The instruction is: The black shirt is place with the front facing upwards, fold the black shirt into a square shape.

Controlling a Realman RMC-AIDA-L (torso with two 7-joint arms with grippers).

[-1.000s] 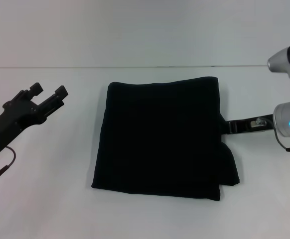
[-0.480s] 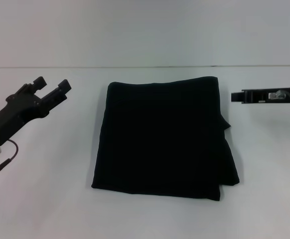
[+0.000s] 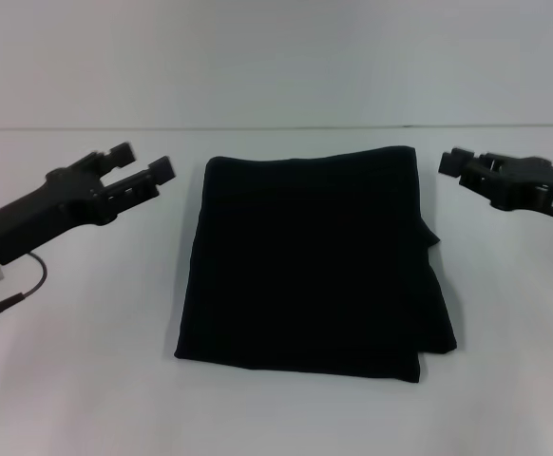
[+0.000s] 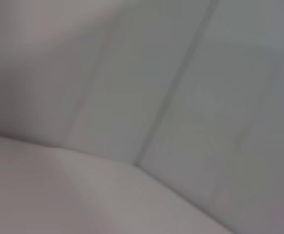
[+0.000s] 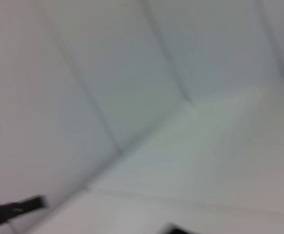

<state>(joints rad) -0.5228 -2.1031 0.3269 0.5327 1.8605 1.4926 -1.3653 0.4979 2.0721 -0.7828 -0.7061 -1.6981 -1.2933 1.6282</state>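
Shirt folding looks finished: the black shirt point(image 3: 310, 261) lies square; left gripper point(image 3: 145, 171) spread and empty, right gripper point(image 3: 453, 163) unclear.

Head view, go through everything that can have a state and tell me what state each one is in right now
black shirt: folded into a rough square, lying flat on the table, print hidden, touched by neither gripper.
left gripper: open, empty, raised beside the shirt's left edge.
right gripper: empty, off the shirt's upper right corner.
table: white, bearing the shirt.
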